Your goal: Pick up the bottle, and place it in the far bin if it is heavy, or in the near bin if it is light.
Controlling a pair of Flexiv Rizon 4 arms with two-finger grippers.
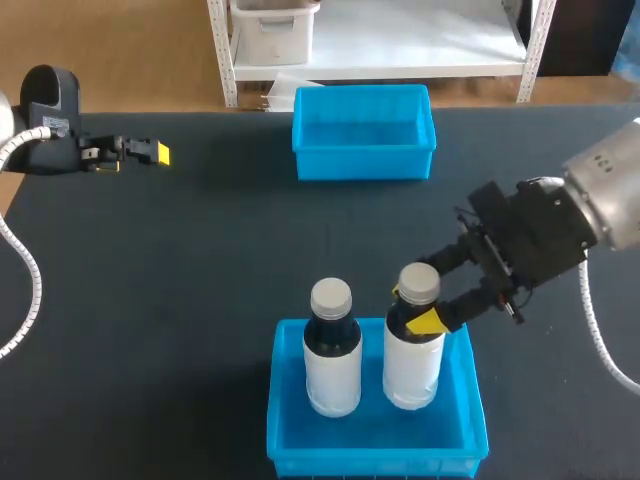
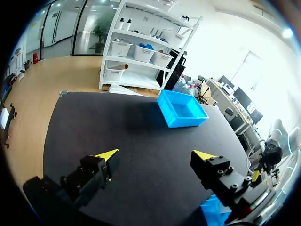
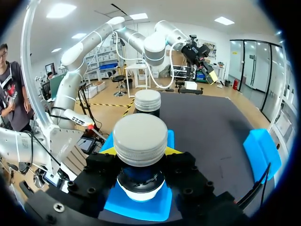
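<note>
Bottle (image 1: pixel 412 365): stands upright inside the near bin (image 1: pixel 283 405), on the side nearer the right arm. I cannot tell whether its base sits on the bin floor or hangs just above it.
Right gripper (image 1: pixel 412 305): clamped on the bottle's neck just under the grey cap, one yellow tip on each side. The right wrist view shows the neck filling the gap between the fingers.
Second bottle (image 1: pixel 332 360): upright in the same bin, just beside the held one but not touching it, with nothing gripping it.
Far bin (image 1: pixel 362 160): across the table (image 1: pixel 200 260), well apart from both arms, with no bottle in it.
Left gripper (image 1: pixel 150 152): out at the table's left edge, jaws apart and holding nothing.
Done, by my reckoning: the bottle is gripped and already sits within the near bin, which would suit a light one.
Left to do: let go and lift the right arm clear, if the near bin is the right choice. Weight is nothing the eye can settle.
</note>
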